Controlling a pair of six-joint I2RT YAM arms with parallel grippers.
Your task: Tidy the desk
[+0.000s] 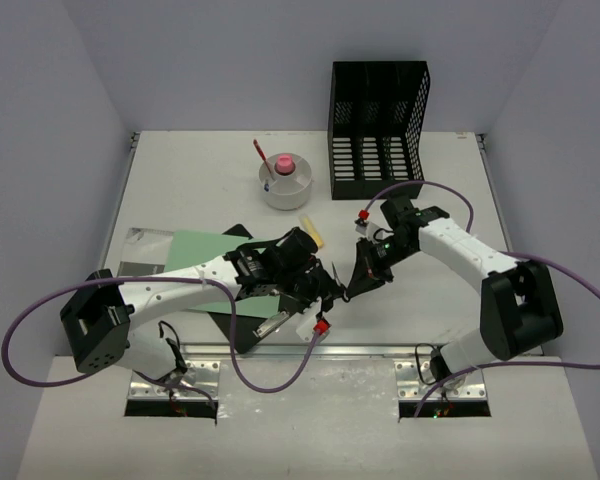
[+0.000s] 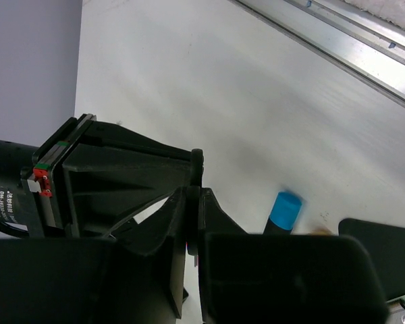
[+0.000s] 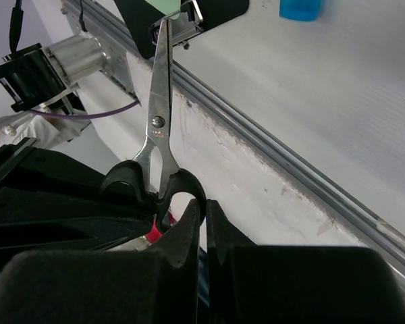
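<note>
Over the white desk (image 1: 180, 170), near its front rail, my two grippers meet tip to tip. Steel scissors (image 3: 158, 101) with black handles hang between them, blades pointing away from the rail. My right gripper (image 3: 204, 202) (image 1: 352, 285) is shut on one handle loop. My left gripper (image 2: 193, 192) (image 1: 325, 290) has its jaws pressed on a thin black strip, which I take to be the other scissors handle (image 2: 192, 219). Its black body fills the left of the right wrist view. In the top view the arms hide most of the scissors.
A black mesh file rack (image 1: 378, 115) stands at the back right. A white cup (image 1: 285, 183) holds a red pen. Green paper (image 1: 195, 255) lies on a black clipboard under the left arm. A blue-capped marker (image 2: 283, 210) lies below the grippers. The silver rail (image 1: 380, 350) runs along the front.
</note>
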